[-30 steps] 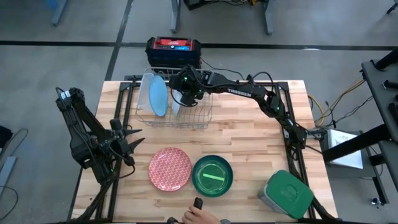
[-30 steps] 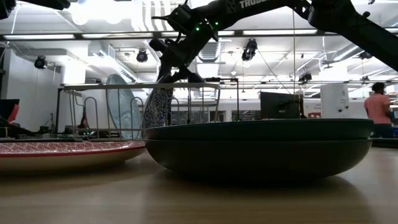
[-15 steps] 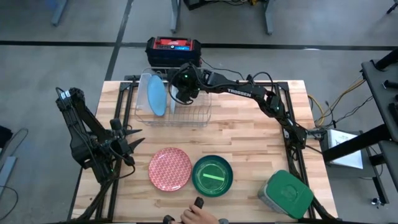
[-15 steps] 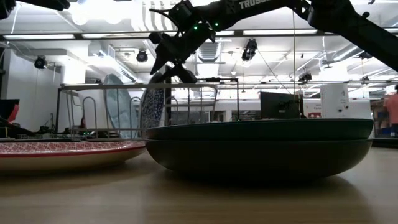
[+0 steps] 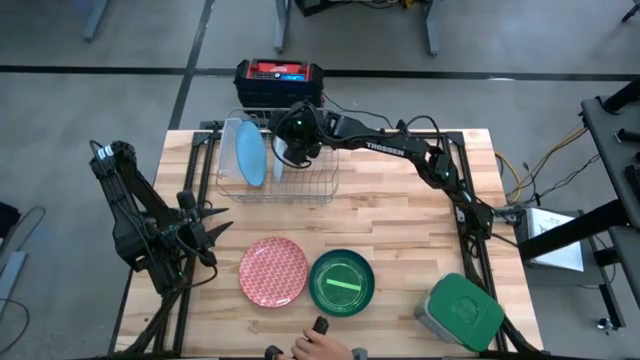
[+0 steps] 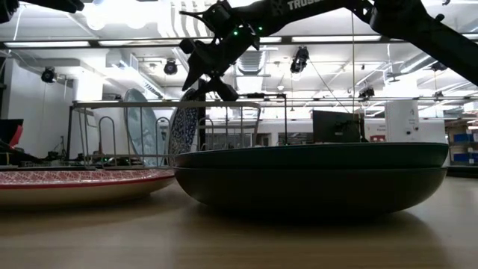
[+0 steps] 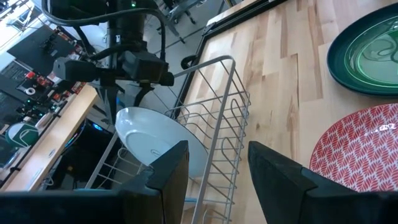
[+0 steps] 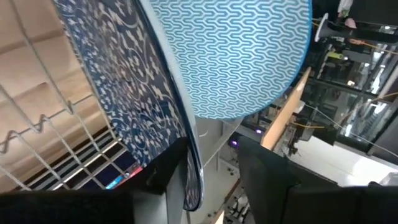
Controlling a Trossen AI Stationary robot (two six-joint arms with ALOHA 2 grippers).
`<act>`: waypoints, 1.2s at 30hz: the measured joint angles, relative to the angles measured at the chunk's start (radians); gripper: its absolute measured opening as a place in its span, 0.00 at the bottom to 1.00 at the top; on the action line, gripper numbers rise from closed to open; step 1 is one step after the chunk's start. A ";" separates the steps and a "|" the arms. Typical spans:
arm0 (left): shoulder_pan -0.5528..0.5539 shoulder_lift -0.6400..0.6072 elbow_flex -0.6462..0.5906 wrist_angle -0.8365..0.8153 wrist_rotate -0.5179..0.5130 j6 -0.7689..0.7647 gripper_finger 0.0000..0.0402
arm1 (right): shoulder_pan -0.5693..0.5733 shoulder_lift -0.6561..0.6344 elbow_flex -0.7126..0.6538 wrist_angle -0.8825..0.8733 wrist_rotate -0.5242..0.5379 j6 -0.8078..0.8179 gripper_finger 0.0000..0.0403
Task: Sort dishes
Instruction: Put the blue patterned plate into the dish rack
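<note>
A wire rack (image 5: 300, 185) stands at the table's far left. A light blue plate (image 5: 250, 152) and a blue-patterned plate (image 6: 187, 127) stand on edge in it. My right gripper (image 6: 205, 86) is open above the rack, its fingers on either side of the patterned plate's top rim. A red patterned plate (image 5: 273, 271) and a dark green bowl (image 5: 342, 282) lie flat near the front edge. My left gripper (image 5: 215, 235) waits open at the table's left side, holding nothing. My right gripper comes slanting down from above, with the blue-patterned plate's top rim (image 8: 194, 186) between its spread fingers, close to one finger (image 8: 158, 171). I cannot tell whether that finger touches the rim. The plate stands on edge in the rack.
A square grey container with a green lid (image 5: 460, 310) sits at the near right corner. A person's hand (image 5: 318, 345) shows at the front edge. A red and black box (image 5: 280, 75) stands beyond the far edge. Bare wood lies between the rack and the flat dishes.
My right gripper has opened and let go of the blue-patterned plate's top rim, and its wrist has rolled a little. The plate has gone from leaning to nearly upright in the rack.
</note>
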 joint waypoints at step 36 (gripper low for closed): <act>0.000 0.000 -0.002 0.000 -0.026 0.000 0.39 | -0.003 -0.049 0.089 -0.086 0.157 -0.032 0.00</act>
